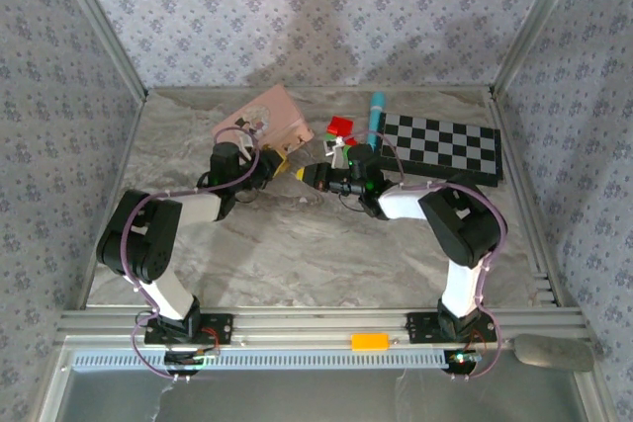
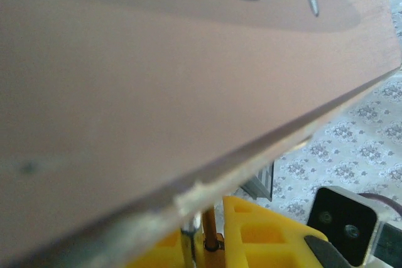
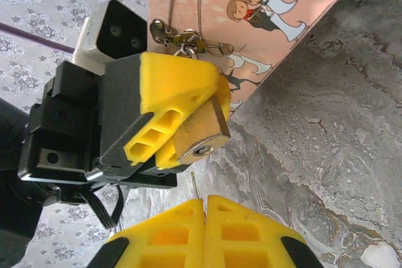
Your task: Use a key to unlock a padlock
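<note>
The blocky brass padlock (image 3: 202,131) is clamped in the left gripper (image 3: 188,127) of ribbed yellow plastic, before a smooth pink box (image 3: 213,4) – cartoon bride and groom printed. The thin silvery key (image 3: 194,185) is pinched by the right gripper (image 3: 205,208) – just below the padlock.

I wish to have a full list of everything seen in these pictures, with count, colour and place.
padlock: one, brass, clamped in the left claw
key: one, silvery, sticking out of the right claw, pointing toward the padlock
pink box: one, pink, behind the left claw
blocks: several, red and green, right of the pink box
stick: one, light blue, beside the checkerboard
checkerboard: one, black and white, far right of the table
table: one, grey marbled, under everything
left claw: one, yellow fingers, shut on the padlock
right claw: one, yellow fingers, shut on the key
</note>
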